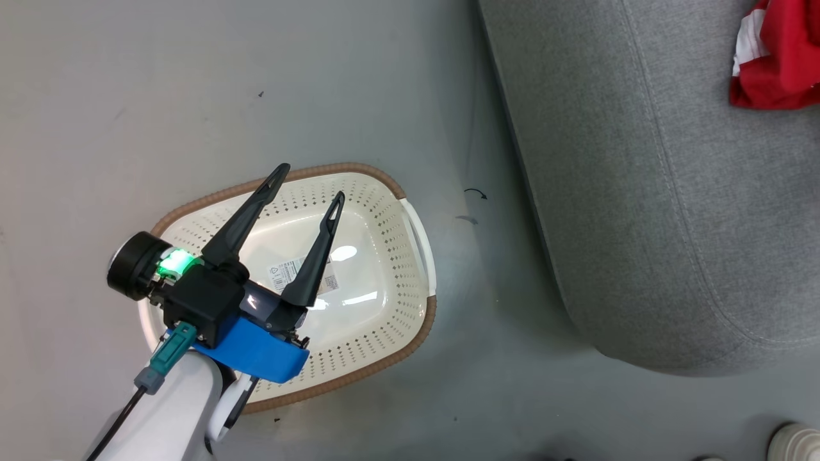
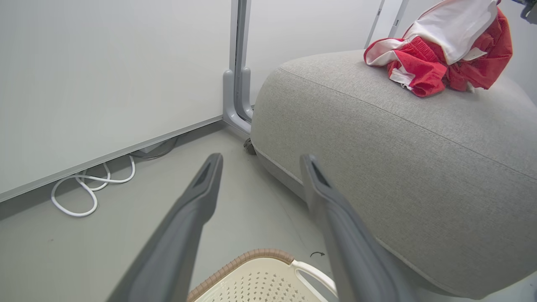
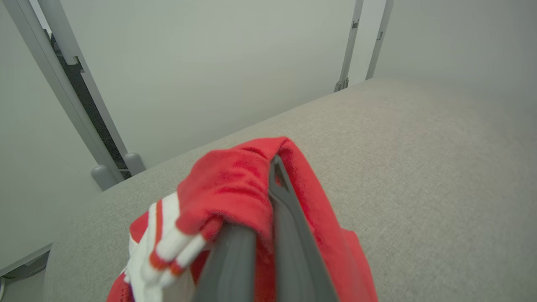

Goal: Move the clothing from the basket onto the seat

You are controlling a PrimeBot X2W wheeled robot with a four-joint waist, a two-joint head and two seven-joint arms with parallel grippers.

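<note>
Step in hand: by my reading, the drop-off, with the clothing (image 3: 235, 188) pinched over the seat (image 3: 419, 167) and not yet let go.
Right gripper (image 3: 262, 184): clenched on a fold of red fabric, which wraps over one finger and hides its tip. A white, red-striped part hangs at the left of the fingers.
Left gripper (image 1: 311, 182): released, fingers spread wide with nothing between them. It hangs over the basket (image 1: 397, 256).
Basket: on the floor to the left of the seat (image 1: 672, 192), well apart from the clothing (image 1: 778, 57). Its pale bottom and a printed label show, with no red fabric in it.
Clothing, place: at the far right of the head view, on top of the seat. In the left wrist view the bundle (image 2: 444, 54) rests on the seat's upper surface (image 2: 398, 167), with its white panel rising toward the top right.
How many garments: I cannot tell whether the bundle is one piece or two.
Key relation: the fabric lies between the right jaws and trails down from them onto the cushion directly beneath.
Long axis: none clear, since the cloth is bunched. It spreads roughly across the seat top.
Nearer arm: the right, which has the cloth. The left is well away.
Next move, judged: open the right jaws and lift clear, as the fold over the finger may snag.
</note>
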